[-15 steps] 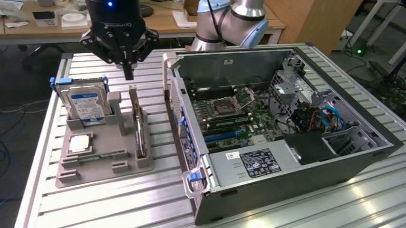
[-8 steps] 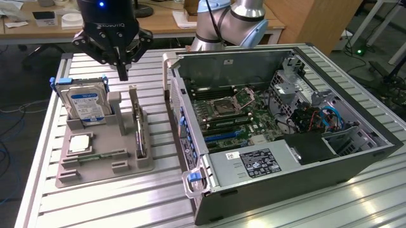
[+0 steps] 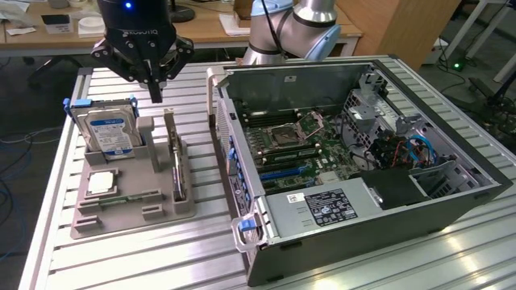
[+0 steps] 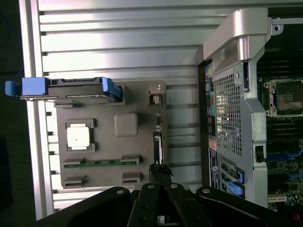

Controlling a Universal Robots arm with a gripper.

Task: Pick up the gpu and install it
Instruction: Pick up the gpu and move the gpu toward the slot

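Note:
The gpu [image 3: 173,151] stands on edge in a slot of the grey holder tray [image 3: 153,181], a thin card seen almost edge-on. In the wrist view the gpu [image 4: 157,142] is a narrow strip running along the tray [image 4: 142,109]. My black gripper [image 3: 154,90] hangs shut above the tray with nothing held, over the far end of the card and a little toward the exterior view's left. In the wrist view the gripper's [image 4: 160,171] closed fingertips meet just over one end of the card.
A silver hard drive [image 3: 111,133] with a blue label stands upright in the tray beside the card. A processor chip [image 3: 103,181] and a memory stick [image 3: 121,198] lie flat there. The open computer case [image 3: 363,163] with its motherboard [image 3: 298,145] lies at the exterior view's right.

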